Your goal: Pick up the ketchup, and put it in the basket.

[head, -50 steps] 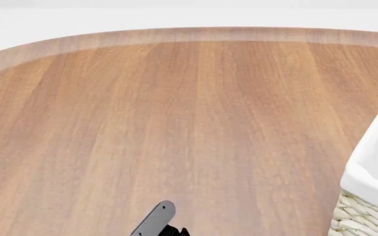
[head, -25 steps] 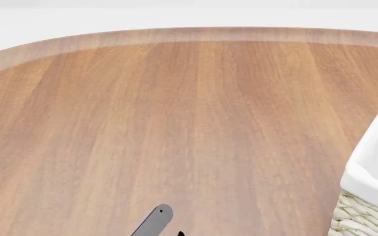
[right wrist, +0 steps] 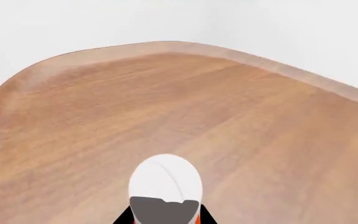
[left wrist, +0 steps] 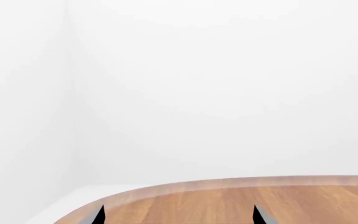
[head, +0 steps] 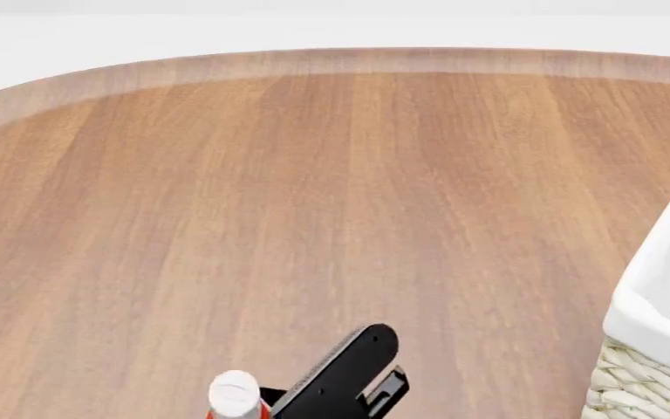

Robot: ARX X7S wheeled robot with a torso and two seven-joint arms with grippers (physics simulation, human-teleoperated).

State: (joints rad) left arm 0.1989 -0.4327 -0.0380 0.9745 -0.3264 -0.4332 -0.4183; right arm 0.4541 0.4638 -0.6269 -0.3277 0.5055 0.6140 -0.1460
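The ketchup [head: 234, 393] shows only its white cap and a sliver of red body at the bottom edge of the head view. My right gripper [head: 365, 371] is beside it there, one black finger [head: 347, 362] slanting up over the table. In the right wrist view the cap [right wrist: 165, 179] fills the space right at my right gripper [right wrist: 164, 218], which is shut on the bottle, with orange-red showing at both sides. The basket [head: 649, 297], cream wicker with a white liner, stands at the right edge. My left gripper [left wrist: 177, 217] is open and empty, with only its tips showing.
The wooden table [head: 311, 192] has a rounded far edge [head: 335, 59] with white floor beyond. The left wrist view looks across the table's edge [left wrist: 229, 183] at a white wall.
My right gripper has risen into the head view from the bottom edge, and the ketchup's white cap now shows beside it. The basket has not moved.
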